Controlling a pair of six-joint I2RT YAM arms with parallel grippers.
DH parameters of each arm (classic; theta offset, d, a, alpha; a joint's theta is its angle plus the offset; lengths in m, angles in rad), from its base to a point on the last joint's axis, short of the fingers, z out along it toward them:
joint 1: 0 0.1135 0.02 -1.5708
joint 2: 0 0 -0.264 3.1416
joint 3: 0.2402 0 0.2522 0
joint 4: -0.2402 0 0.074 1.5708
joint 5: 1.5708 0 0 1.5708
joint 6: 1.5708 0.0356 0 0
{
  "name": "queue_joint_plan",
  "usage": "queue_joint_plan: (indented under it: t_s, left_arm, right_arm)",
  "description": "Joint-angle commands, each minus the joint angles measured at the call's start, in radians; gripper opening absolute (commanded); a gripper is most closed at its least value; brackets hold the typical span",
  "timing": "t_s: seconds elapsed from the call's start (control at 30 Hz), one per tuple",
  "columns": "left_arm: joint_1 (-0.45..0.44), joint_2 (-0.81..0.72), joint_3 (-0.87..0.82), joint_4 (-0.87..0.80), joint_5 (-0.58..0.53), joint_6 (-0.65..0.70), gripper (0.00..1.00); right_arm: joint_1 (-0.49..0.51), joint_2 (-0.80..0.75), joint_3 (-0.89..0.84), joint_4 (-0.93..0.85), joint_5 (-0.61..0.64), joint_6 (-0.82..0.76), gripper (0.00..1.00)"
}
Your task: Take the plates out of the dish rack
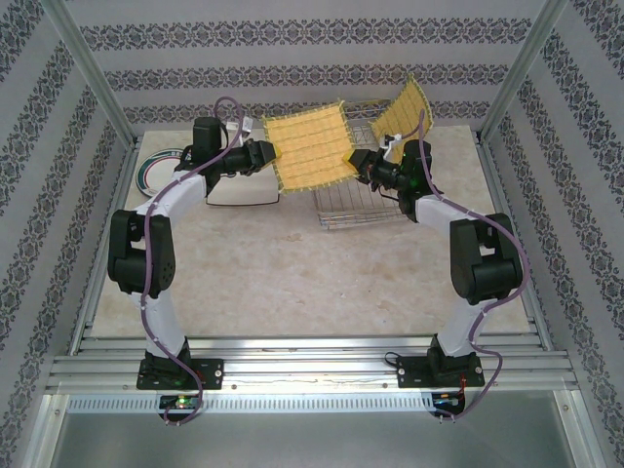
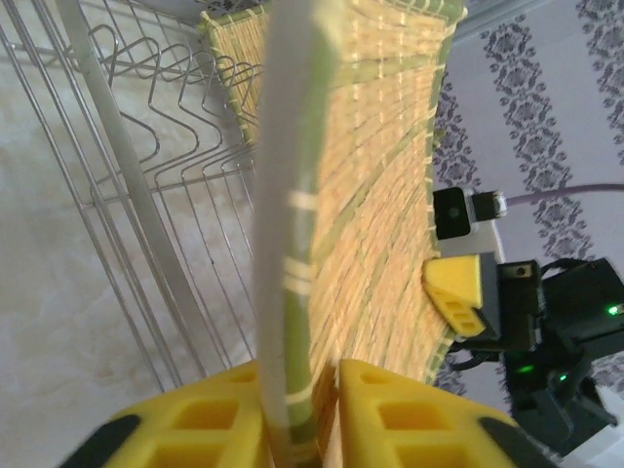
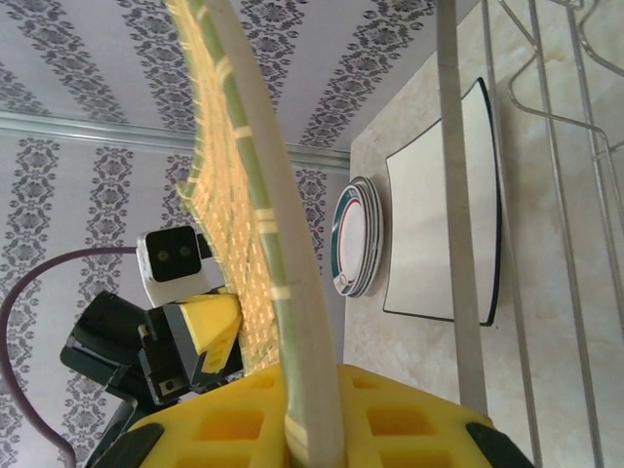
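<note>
We see the left pincer (image 1: 265,156) and right pincer (image 1: 359,166) pinching opposite edges of one yellow woven plate (image 1: 307,151), raised over the dish rack (image 1: 356,210) at its left rim; open counter (image 1: 292,273) lies before the rack.

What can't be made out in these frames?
Top view: the round plates and white square plate are mostly covered by the left arm.
Top view: the held yellow woven plate hides part of the dish rack.
Right wrist view: the round plates sit edge-on; count unclear.
Left wrist view: the held plate's near edge is blurred.
</note>
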Motion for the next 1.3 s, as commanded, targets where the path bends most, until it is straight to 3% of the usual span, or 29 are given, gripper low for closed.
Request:
queue_joint_plan:
  t_s: [0.0,0.1,0.27,0.47,0.87,1.27]
  left_arm:
    - [-0.005,0.014,0.025,-0.006,0.015,0.007,0.13]
    - [-0.006,0.016,0.024,-0.004,0.028,0.001,0.0]
    - [-0.005,0.015,0.004,0.028,0.037,-0.02,0.0]
    - [0.003,0.011,-0.032,0.152,0.044,-0.113,0.0]
    - [0.051,-0.011,-0.093,0.36,0.049,-0.28,0.0]
    - [0.101,-0.067,-0.117,0.429,0.004,-0.346,0.0]
  right_arm:
    - [0.018,-0.006,0.06,0.049,-0.036,-0.032,0.0]
    - [0.021,-0.006,0.075,0.007,-0.037,-0.057,0.0]
    - [0.024,-0.007,0.109,-0.092,-0.031,-0.116,0.04]
    - [0.009,0.007,0.126,-0.137,-0.023,-0.137,0.57]
    - [-0.018,-0.017,0.115,-0.247,0.017,-0.211,0.96]
    - [-0.05,-0.121,0.144,-0.559,0.089,-0.418,0.98]
